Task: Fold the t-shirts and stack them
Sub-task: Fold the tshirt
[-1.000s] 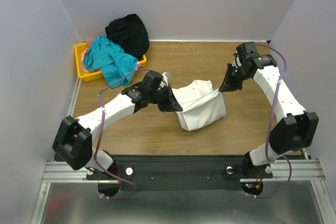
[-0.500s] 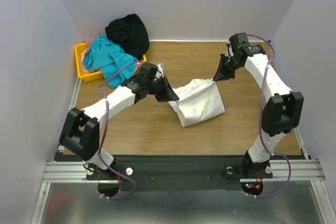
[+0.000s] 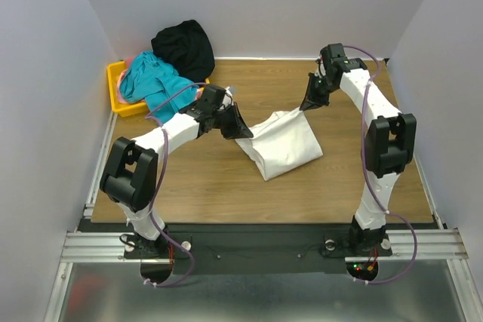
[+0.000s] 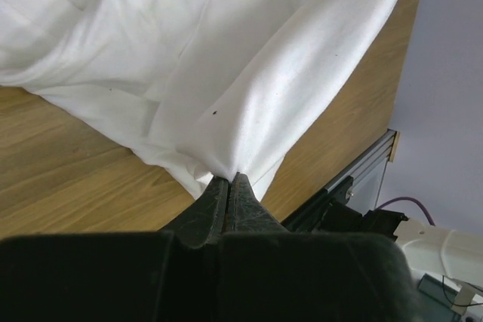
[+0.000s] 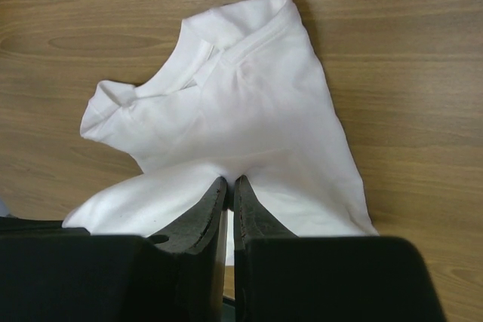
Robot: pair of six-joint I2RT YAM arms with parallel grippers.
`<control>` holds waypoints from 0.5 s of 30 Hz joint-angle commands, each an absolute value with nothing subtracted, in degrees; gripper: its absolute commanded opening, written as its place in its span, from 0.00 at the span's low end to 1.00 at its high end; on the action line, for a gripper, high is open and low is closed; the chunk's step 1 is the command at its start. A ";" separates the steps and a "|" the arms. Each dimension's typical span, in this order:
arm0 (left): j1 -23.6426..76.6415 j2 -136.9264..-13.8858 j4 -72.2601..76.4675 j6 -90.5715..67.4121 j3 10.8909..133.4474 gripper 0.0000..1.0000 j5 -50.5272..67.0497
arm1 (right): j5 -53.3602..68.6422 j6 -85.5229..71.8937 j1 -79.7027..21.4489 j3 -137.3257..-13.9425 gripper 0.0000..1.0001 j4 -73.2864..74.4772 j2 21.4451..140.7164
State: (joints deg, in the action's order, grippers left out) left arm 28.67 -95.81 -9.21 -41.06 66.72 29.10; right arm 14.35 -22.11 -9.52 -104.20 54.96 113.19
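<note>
Left pincer (image 4: 229,180) and right pincer (image 5: 229,181), both arms reaching inward, are each clamped tight on the one white cotton t-shirt (image 3: 283,145), which lies mid-way across the wooden worktop (image 3: 211,186). One yellow plastic bin (image 3: 115,81) at the far left holds three crumpled garments (image 3: 158,84).

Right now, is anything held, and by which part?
Both hold the white t-shirt by its far edge: the left jaws pinch its left end, the right jaws its right end.
</note>
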 commanded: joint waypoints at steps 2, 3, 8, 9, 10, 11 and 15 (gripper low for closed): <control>26.98 -96.50 -11.42 -37.62 69.61 0.00 28.48 | 12.74 -20.30 -9.40 -109.15 0.00 50.80 115.22; 26.72 -96.76 -11.95 -37.44 69.96 0.00 27.78 | 13.18 -20.39 -9.40 -109.33 0.00 50.45 116.01; 26.19 -98.34 -13.44 -36.39 71.01 0.00 26.64 | 13.71 -20.39 -9.40 -110.74 0.00 50.01 118.21; 26.19 -98.61 -14.06 -36.04 71.28 0.00 26.28 | 13.71 -20.39 -9.40 -111.26 0.00 50.01 118.65; 26.19 -98.79 -15.11 -35.77 71.71 0.00 25.15 | 13.80 -20.39 -9.40 -111.62 0.00 49.84 119.26; 26.10 -98.88 -15.47 -35.60 71.98 0.00 24.61 | 13.89 -20.39 -9.40 -112.06 0.00 49.83 119.44; 25.75 -98.70 -18.19 -35.33 74.79 0.50 20.40 | 16.08 -20.04 -9.40 -116.36 0.49 49.66 120.93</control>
